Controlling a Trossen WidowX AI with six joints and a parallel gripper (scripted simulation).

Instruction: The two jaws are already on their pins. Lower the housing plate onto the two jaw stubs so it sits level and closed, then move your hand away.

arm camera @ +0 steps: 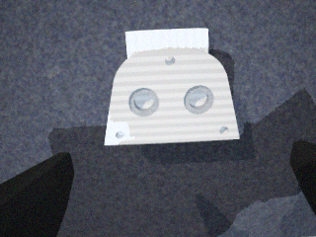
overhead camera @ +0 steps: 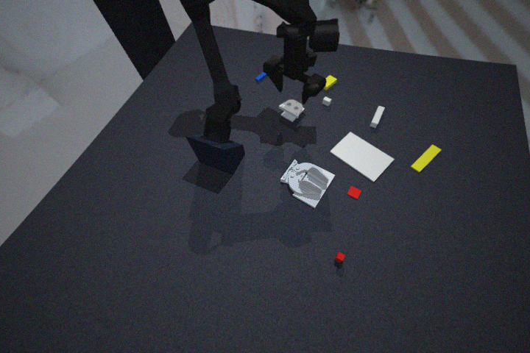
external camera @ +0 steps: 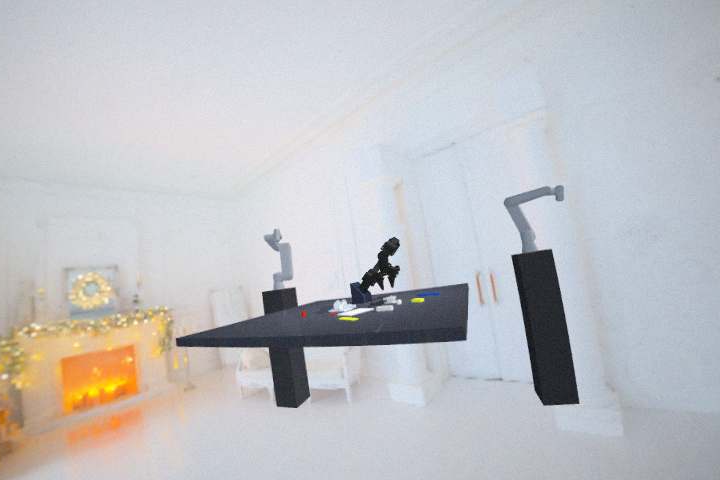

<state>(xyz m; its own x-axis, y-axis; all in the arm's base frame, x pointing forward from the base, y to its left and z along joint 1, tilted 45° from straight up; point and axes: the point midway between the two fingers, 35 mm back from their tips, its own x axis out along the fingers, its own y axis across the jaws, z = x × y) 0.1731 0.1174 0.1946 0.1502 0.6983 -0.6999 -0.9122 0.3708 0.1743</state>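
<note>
The housing plate (overhead camera: pixel 291 109) (arm camera: pixel 170 118), pale and striped with two large round holes and small ones, lies apart from the jaw assembly. A white block part (arm camera: pixel 168 40) shows beyond its far edge in the wrist view. The white jaw assembly (overhead camera: pixel 327 178) (external camera: pixel 343 306) lies on the table nearer the top camera, with two grey curved shapes across its top; its pins and stubs are too small to tell. My gripper (overhead camera: pixel 292 95) (arm camera: pixel 184 158) (external camera: pixel 386 288) is open and empty. It hangs above the housing plate, which lies ahead of the fingertips in the wrist view.
A white flat board (overhead camera: pixel 361 156), a white bar (overhead camera: pixel 377 117), a small white cube (overhead camera: pixel 326 101), yellow blocks (overhead camera: pixel 425 158) (overhead camera: pixel 330 81), a blue bar (overhead camera: pixel 260 76), a red tile (overhead camera: pixel 354 192) and a red cube (overhead camera: pixel 339 257) lie on the dark table (overhead camera: pixel 149 266). The arm's base (overhead camera: pixel 218 154) stands left.
</note>
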